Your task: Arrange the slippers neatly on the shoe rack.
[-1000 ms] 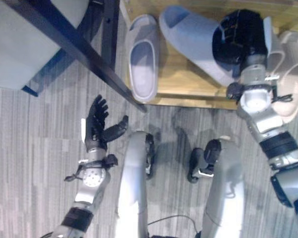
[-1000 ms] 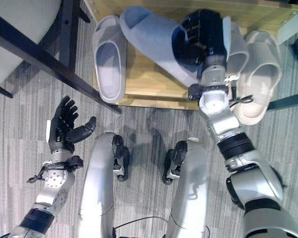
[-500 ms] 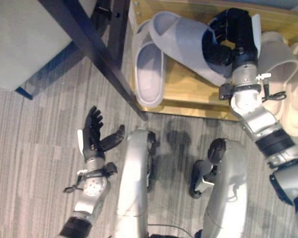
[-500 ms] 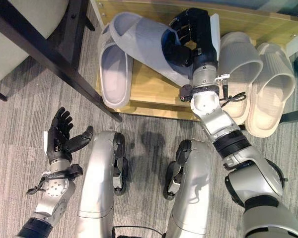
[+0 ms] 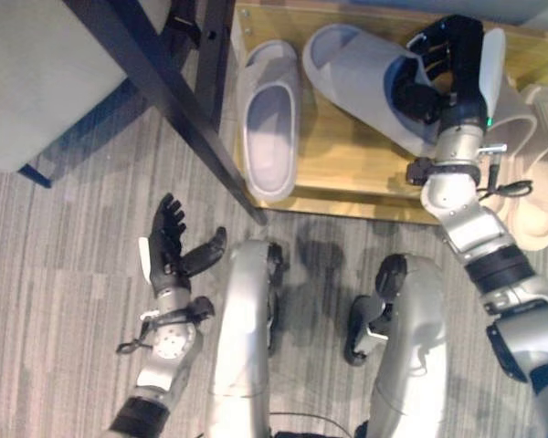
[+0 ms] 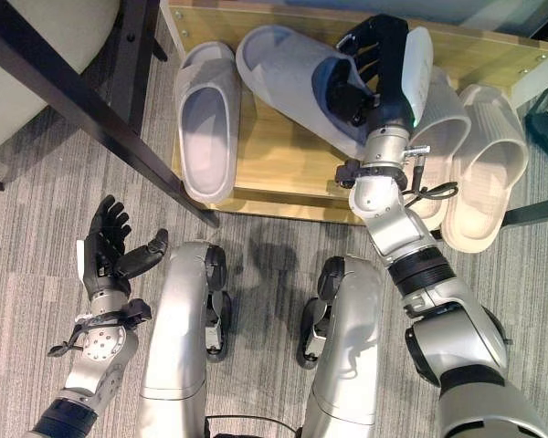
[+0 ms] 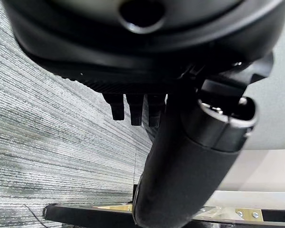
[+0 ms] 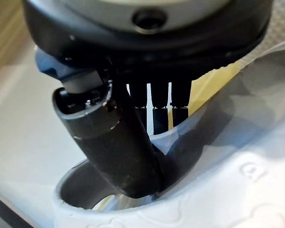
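Four slippers sit on the wooden shoe rack (image 5: 347, 169): two grey, two beige; the right hand (image 6: 379, 68) grips one grey slipper (image 6: 297, 78) by its front strap, thumb inside and fingers outside, the slipper lying slanted across the rack; the other grey slipper (image 5: 269, 123) lies flat well to that hand's left; the beige pair (image 6: 479, 164) rests just to its right, overhanging the rack's front edge; the left hand (image 5: 169, 251) hangs released, fingers spread, over grey striped carpet (image 5: 64, 265), a dark table leg (image 5: 178, 114) beyond it.
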{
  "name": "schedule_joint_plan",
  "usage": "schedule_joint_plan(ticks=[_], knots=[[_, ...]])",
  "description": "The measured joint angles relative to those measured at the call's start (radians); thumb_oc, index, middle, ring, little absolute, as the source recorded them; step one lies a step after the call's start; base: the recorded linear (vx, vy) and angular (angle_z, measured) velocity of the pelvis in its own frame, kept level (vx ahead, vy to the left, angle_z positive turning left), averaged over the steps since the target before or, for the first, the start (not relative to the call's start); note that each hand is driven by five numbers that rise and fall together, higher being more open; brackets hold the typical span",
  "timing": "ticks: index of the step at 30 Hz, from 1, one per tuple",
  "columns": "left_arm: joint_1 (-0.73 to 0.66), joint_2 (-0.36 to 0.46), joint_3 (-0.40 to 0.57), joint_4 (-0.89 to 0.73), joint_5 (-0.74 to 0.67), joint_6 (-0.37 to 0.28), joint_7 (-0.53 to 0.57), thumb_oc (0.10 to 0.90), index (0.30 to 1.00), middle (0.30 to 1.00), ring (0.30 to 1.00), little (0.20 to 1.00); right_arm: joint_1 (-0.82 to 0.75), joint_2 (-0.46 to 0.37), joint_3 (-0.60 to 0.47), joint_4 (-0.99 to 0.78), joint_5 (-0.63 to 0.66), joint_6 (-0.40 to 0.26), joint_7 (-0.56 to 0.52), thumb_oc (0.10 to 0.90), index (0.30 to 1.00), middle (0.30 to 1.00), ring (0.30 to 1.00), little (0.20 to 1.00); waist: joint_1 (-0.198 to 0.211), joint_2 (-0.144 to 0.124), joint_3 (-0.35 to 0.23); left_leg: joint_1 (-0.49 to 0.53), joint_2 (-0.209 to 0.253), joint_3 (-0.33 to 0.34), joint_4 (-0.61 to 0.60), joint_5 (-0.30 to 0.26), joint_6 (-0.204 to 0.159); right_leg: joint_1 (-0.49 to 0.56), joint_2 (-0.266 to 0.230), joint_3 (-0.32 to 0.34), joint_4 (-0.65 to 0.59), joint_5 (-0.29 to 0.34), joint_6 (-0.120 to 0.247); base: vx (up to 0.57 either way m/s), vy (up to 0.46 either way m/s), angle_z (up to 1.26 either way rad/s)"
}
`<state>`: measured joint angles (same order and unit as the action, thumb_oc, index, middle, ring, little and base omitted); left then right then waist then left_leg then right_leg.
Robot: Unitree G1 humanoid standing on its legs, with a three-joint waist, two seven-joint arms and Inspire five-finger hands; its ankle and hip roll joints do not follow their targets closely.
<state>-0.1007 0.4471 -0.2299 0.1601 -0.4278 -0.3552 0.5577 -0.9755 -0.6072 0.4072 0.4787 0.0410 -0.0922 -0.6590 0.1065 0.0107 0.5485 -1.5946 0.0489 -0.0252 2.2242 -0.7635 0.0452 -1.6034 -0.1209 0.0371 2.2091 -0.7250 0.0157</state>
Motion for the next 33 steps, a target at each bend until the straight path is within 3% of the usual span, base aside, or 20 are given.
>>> schedule_joint_plan(ticks=[5,6,7,8,18,24,33], knots=[[-0.002,0.001,0.000,0.025,0.001,0.001,0.000,0.800,0.900,0.900,0.900,0.900,0.000,0.007,0.000,0.008,0.000,0.004,-0.003,0.400,0.300,0.300,0.300,0.300,-0.002,-0.001,0.000,0.009,0.000,0.001,0.008,-0.005,0.008,0.009,0.002,0.004,0.007,-0.001,0.002,0.00,0.000,0.00],[-0.001,0.001,0.001,0.032,0.001,0.000,0.001,0.800,0.900,0.900,0.900,0.900,-0.001,0.010,0.000,0.009,0.000,0.004,-0.004,0.601,0.601,0.601,0.601,0.601,0.001,-0.002,0.000,0.008,0.000,0.000,0.010,-0.006,0.007,0.009,0.002,0.003,0.009,-0.001,0.002,0.00,0.000,0.00],[-0.002,0.001,0.001,0.042,0.000,0.000,0.001,0.800,0.900,0.900,0.900,0.900,-0.013,0.024,0.004,0.032,0.000,0.001,-0.006,0.764,0.846,0.846,0.846,0.846,0.001,-0.003,-0.001,0.009,0.000,0.000,0.010,-0.006,0.007,0.009,0.001,0.004,0.009,-0.002,0.003,0.00,0.000,0.00],[-0.006,0.000,-0.001,0.064,0.000,0.003,0.001,0.800,0.900,0.900,0.900,0.900,-0.036,0.043,0.005,0.087,0.002,0.004,-0.007,0.800,0.900,0.900,0.900,0.900,0.000,-0.004,0.000,0.008,-0.001,0.000,0.010,-0.006,0.007,0.009,0.001,0.003,0.010,-0.002,0.003,0.00,0.000,0.00],[-0.021,0.002,0.003,0.069,0.013,0.009,0.005,0.800,0.900,0.900,0.900,0.900,-0.031,0.064,0.005,0.105,-0.003,0.034,-0.006,0.800,0.900,0.900,0.900,0.900,0.000,-0.005,0.000,0.008,-0.002,0.009,0.016,-0.009,0.014,0.009,0.000,0.013,0.016,-0.005,0.009,0.00,0.000,0.00],[-0.025,0.002,0.003,0.069,0.026,0.010,0.005,0.800,0.900,0.900,0.900,0.900,0.019,0.061,-0.009,0.030,-0.055,0.066,-0.005,0.800,0.900,0.900,0.900,0.900,-0.019,-0.005,0.000,0.008,-0.015,0.020,0.018,-0.009,0.014,0.008,-0.008,0.029,0.028,-0.019,0.018,0.00,0.011,0.06],[-0.015,0.001,0.011,0.068,0.049,0.038,0.004,0.800,0.900,0.900,0.900,0.900,0.217,0.059,-0.143,-0.184,-0.120,0.066,-0.004,0.800,0.900,0.900,0.900,0.900,-0.031,-0.005,0.000,0.011,-0.015,0.021,0.020,-0.021,0.009,0.009,-0.004,0.032,0.031,-0.029,0.017,0.00,0.000,0.00]])
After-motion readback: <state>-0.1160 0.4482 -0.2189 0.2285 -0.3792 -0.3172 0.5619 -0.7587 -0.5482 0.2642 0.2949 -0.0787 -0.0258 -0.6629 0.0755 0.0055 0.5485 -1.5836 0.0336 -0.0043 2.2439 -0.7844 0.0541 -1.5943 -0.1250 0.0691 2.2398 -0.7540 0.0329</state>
